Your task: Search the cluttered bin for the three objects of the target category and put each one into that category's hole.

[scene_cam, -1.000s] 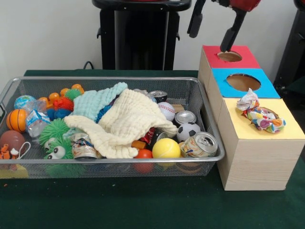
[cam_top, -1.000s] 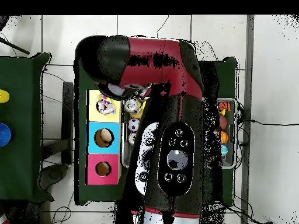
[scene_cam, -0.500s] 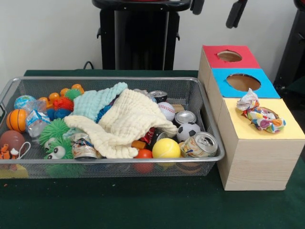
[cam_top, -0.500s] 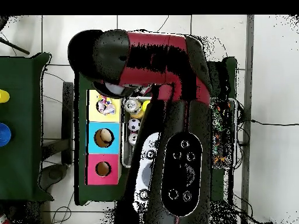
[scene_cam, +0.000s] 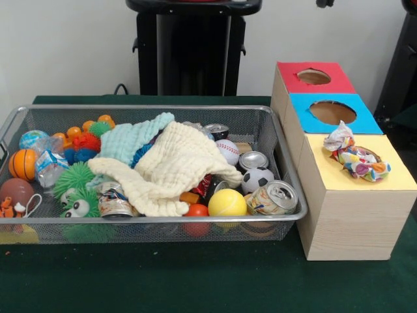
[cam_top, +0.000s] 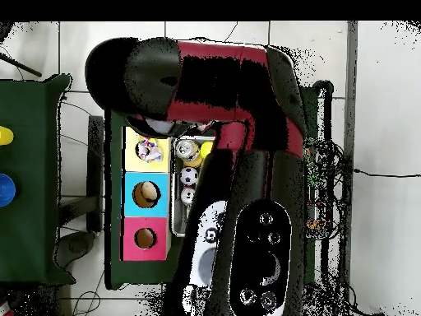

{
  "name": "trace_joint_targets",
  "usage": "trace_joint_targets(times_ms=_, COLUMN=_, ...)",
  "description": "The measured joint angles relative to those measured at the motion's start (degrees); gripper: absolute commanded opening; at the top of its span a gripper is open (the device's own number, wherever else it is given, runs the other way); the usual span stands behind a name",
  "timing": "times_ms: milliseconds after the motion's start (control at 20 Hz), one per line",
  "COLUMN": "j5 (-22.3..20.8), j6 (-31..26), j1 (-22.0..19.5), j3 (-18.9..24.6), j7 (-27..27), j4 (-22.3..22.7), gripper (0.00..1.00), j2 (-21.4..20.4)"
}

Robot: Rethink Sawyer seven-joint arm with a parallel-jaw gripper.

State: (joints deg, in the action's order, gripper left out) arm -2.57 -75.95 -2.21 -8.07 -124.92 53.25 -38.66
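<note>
Green cloth is covering the desk (scene_cam: 195,280), and a patterned rag (scene_cam: 355,156) is being left half stuffed into the yellow box's hole (scene_cam: 371,171), probably so that it can drop in. Beside the boxes, two more cloths, a cream one (scene_cam: 171,171) and a teal one (scene_cam: 130,140), are lying heaped over balls and cans in the wire bin (scene_cam: 156,218), hiding part of the clutter. Only a dark tip of the gripper (scene_cam: 324,2) is being shown at the top edge; whether the jaws are spread cannot be told.
</note>
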Motion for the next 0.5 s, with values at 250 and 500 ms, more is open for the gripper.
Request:
trace_joint_targets(times_ms=250, j5=0.00, j6=1.18, j1=-0.44, j3=0.07, j7=0.00, j4=0.54, gripper=1.00, j2=-0.28)
trace_joint_targets(times_ms=500, j5=0.00, j6=3.31, j1=-1.10, j3=0.22, j7=0.00, j4=1.79, gripper=1.00, j2=-0.27)
